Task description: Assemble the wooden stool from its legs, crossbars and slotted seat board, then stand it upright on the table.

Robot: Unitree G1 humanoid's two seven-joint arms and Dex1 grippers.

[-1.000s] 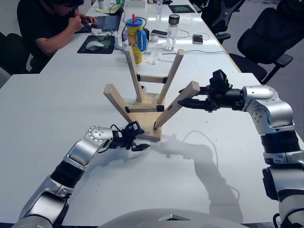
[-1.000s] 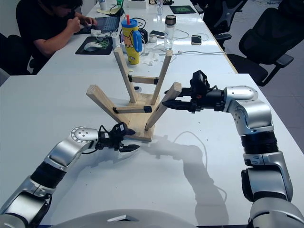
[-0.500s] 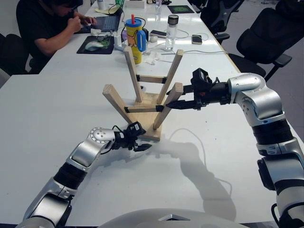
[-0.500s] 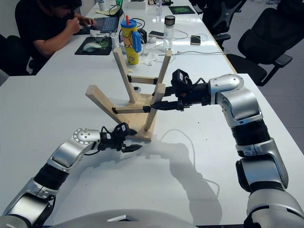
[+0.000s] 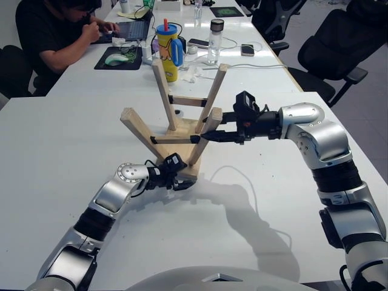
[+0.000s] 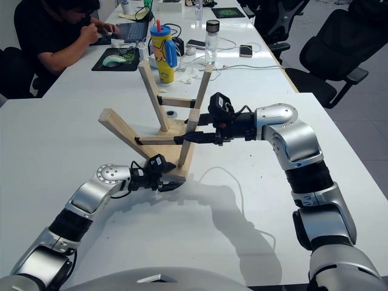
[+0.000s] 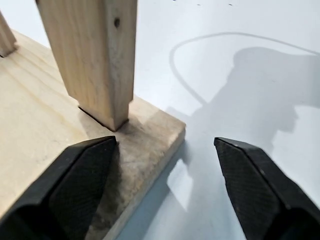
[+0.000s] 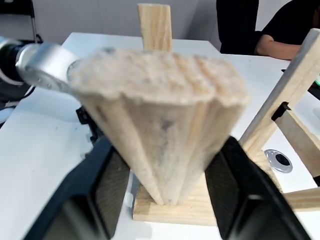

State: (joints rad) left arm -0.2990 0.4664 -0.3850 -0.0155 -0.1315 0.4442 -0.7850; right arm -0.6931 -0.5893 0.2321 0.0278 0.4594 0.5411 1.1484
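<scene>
My left pincer (image 5: 179, 180), jaws apart, straddles the near corner of one seat board (image 7: 30, 125) lying on the table (image 5: 60, 151). Four legs (image 5: 162, 91) rise from it, two crossbars (image 5: 188, 101) joining them. My right pincer (image 5: 211, 135) is clamped on the near-right leg (image 5: 197, 151).

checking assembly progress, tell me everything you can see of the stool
The stool is pale bare wood, assembled: four square legs splay up from the seat board, joined by crossbars with dark ends. It sits upside down on the white table. The right end effector is shut on the near right leg; the open left end effector straddles the board's near corner.
</scene>
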